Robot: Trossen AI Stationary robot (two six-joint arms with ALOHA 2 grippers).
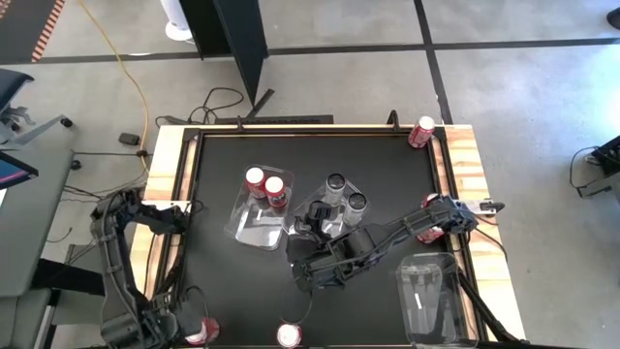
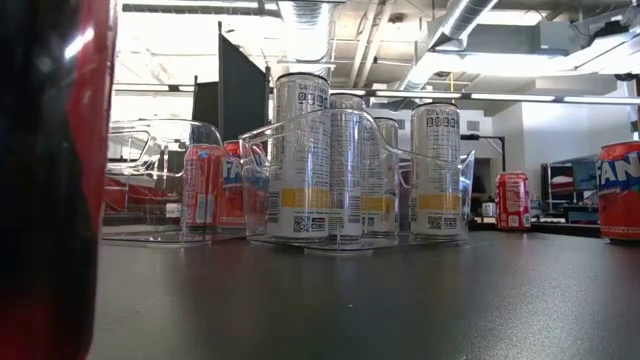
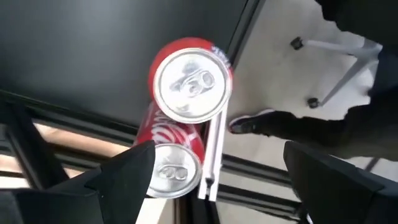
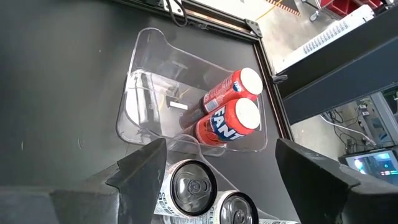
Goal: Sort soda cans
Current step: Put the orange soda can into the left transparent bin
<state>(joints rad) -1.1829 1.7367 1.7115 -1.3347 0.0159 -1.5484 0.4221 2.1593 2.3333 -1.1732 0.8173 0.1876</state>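
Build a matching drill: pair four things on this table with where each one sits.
Things:
1. two red soda cans with silver tops
2. silver-grey soda cans with dark tops
3. empty clear rectangular plastic tray
4. single red soda can

Places:
A. far right corner
B. middle tray
C. left tray
D. near right edge

Pairs: 1-C, 2-B, 3-D, 4-A

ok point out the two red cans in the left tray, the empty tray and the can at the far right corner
red cans (image 1: 255, 177), high view, silver top of one
empty tray (image 1: 448, 308), high view, clear side wall
corner can (image 1: 423, 125), high view, its top
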